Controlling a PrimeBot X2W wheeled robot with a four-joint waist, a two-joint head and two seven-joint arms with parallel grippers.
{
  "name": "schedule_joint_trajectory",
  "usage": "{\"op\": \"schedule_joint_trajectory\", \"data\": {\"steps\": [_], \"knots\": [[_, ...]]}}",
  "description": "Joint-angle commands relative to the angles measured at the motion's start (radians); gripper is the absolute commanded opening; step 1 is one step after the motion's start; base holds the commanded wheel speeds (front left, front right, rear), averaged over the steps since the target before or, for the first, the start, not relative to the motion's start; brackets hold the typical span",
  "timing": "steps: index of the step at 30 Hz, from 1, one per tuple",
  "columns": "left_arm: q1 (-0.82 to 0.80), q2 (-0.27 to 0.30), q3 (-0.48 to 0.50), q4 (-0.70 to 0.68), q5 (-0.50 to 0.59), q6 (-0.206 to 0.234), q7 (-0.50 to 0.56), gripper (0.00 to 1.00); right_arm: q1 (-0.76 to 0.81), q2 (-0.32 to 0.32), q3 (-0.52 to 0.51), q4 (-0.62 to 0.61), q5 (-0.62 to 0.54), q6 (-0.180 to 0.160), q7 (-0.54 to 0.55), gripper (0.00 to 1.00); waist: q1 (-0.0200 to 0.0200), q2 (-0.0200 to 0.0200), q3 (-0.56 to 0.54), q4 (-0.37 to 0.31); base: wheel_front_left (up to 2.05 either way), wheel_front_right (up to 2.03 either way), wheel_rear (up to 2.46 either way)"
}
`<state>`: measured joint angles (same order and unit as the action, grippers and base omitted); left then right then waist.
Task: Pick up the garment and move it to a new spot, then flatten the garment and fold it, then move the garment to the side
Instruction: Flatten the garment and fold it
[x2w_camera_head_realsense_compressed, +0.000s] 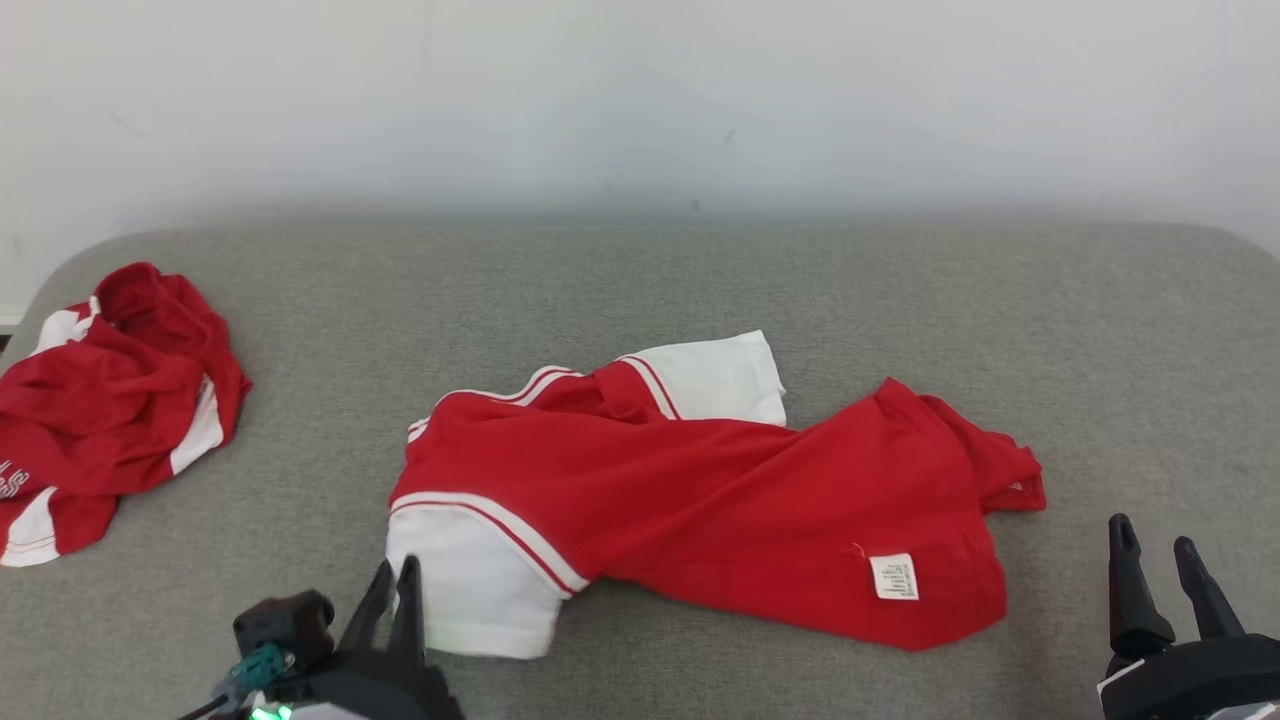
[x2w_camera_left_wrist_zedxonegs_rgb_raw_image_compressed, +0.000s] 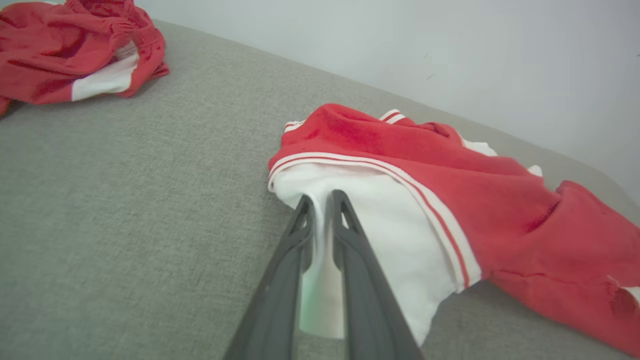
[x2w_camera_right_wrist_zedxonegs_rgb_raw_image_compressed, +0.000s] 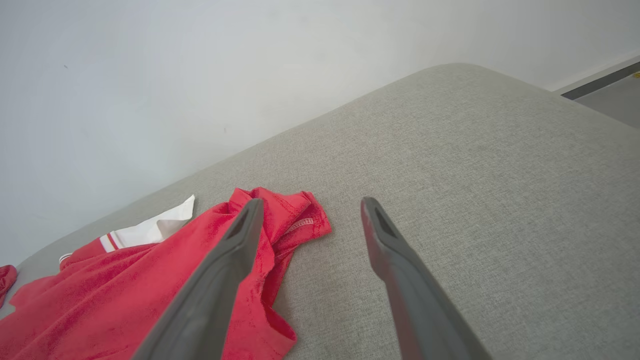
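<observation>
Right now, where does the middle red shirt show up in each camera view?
Head view: shirt at centre, crumpled on the grey cushion.
Left wrist view: right half, white sleeve behind the left pincer.
Right wrist view: lower left, behind the open right pincer.
Shared landmark: the pale wall behind the cushion.

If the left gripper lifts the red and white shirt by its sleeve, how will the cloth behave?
Probably floppy: the shirt lies wrinkled and bunched, so it should hang and trail. Likely light, being thin cloth. The left gripper would pinch only the white sleeve, so the rest may drag.
</observation>
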<state>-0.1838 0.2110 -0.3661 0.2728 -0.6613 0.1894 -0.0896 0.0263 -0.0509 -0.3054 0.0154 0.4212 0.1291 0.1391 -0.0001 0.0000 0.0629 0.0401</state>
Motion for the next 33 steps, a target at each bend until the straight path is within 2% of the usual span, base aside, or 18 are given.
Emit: {"op": "schedule_joint_trajectory", "data": {"steps": [1, 3, 7, 9, 12, 14, 20, 27, 33], "knots": [[0.036, 0.025, -0.007, -0.017, 0.016, 0.029, 0.039, 1.00, 0.000, 0.001, 0.010, 0.002, -0.001, 0.003, -0.002, 1.00, 0.0001, 0.0000, -0.010, 0.022, 0.00, 0.00, 0.00], [0.041, 0.030, -0.010, -0.023, 0.025, 0.042, 0.045, 1.00, -0.004, 0.001, 0.014, 0.002, -0.002, 0.003, -0.001, 1.00, 0.0001, 0.0000, -0.011, 0.022, 0.00, 0.00, 0.00], [0.083, 0.069, 0.003, -0.007, 0.063, 0.125, 0.057, 1.00, -0.009, 0.001, 0.021, 0.004, -0.007, 0.003, 0.004, 1.00, 0.0001, 0.0000, -0.015, 0.019, 0.00, 0.00, 0.00], [0.093, 0.079, 0.006, -0.006, 0.071, 0.144, 0.062, 1.00, -0.003, 0.001, 0.017, 0.002, -0.010, 0.003, 0.006, 1.00, 0.0001, 0.0000, -0.014, 0.017, 0.00, 0.00, 0.00], [0.089, 0.082, -0.008, 0.012, 0.059, 0.114, 0.069, 1.00, -0.002, 0.001, 0.012, 0.001, -0.014, 0.003, 0.007, 1.00, 0.0001, 0.0000, -0.012, 0.015, 0.00, 0.00, 0.00], [0.063, 0.069, -0.021, 0.039, 0.052, 0.087, 0.069, 1.00, -0.005, 0.001, 0.012, 0.000, -0.014, 0.003, 0.008, 1.00, 0.0001, 0.0000, -0.010, 0.015, 0.00, 0.00, 0.00], [-0.053, 0.023, -0.092, 0.186, 0.097, 0.042, 0.079, 1.00, -0.019, 0.001, 0.029, -0.004, -0.015, 0.003, 0.016, 1.00, 0.0001, 0.0000, -0.002, 0.005, 0.00, 0.00, 0.00], [-0.195, -0.050, -0.181, 0.426, 0.161, 0.029, 0.087, 1.00, -0.028, 0.001, 0.052, -0.009, -0.022, 0.003, 0.023, 1.00, 0.0001, 0.0000, 0.011, -0.032, 0.00, 0.00, 0.00], [-0.222, -0.075, -0.153, 0.537, 0.135, 0.034, 0.020, 1.00, -0.025, 0.001, 0.037, -0.011, -0.028, 0.003, 0.024, 1.00, 0.0001, 0.0000, 0.009, -0.047, 0.00, 0.00, 0.00]]}}
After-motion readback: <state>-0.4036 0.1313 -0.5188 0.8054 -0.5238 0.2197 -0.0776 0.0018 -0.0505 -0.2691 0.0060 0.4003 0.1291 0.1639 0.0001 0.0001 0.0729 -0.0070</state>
